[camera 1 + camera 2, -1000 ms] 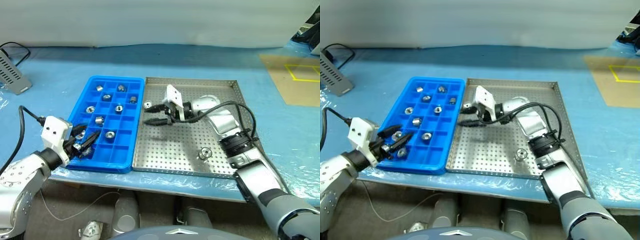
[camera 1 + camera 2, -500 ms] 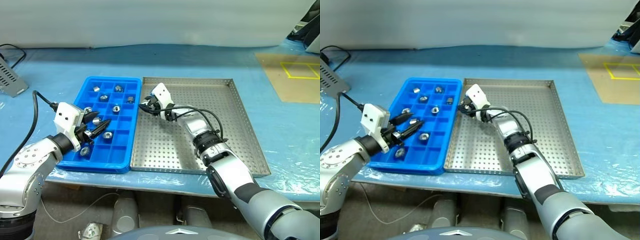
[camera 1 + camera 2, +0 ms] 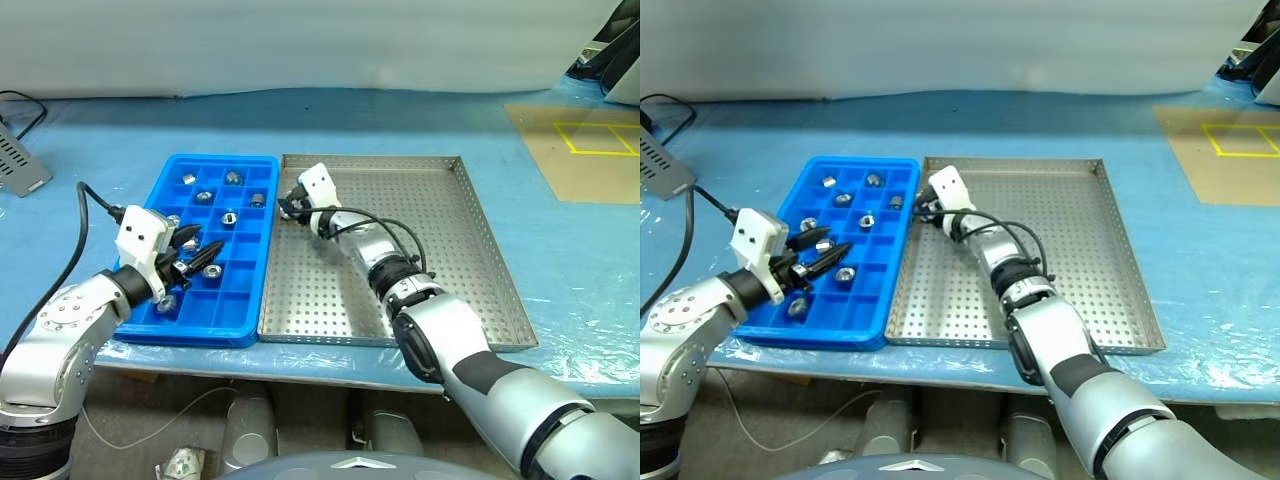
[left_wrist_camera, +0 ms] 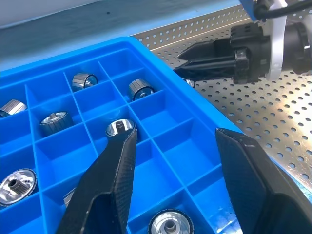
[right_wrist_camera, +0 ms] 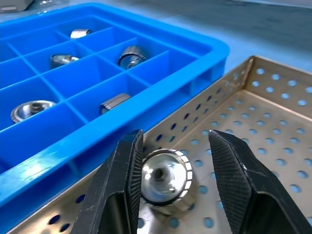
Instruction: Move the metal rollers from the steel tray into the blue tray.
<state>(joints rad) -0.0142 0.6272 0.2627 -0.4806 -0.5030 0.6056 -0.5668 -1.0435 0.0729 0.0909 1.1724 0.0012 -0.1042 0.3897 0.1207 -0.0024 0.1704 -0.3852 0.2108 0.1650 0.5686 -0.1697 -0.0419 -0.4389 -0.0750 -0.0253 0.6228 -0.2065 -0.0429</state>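
Note:
The steel tray (image 3: 440,250) lies right of the blue tray (image 3: 262,270), rim to rim. My right gripper (image 5: 174,146) is low in the steel tray's far left corner, open, its fingers either side of one metal roller (image 5: 165,181) that lies on the perforated floor. One finger is against the roller and the other stands clear of it. Several metal rollers (image 4: 120,127) sit in the blue tray's compartments. My left gripper (image 4: 175,141) hovers open and empty over that tray's near part, and is also seen as the left gripper (image 3: 203,245) from above.
Both trays rest on a blue-covered table (image 3: 560,240) near its front edge. A grey box with a cable (image 3: 18,165) sits at the far left. A brown patch with yellow tape (image 3: 590,140) lies at the far right.
My right arm has stretched out and come down, bringing its gripper around the roller in the steel tray's far left corner. The left gripper has edged slightly further over the blue tray. The head view has shifted.

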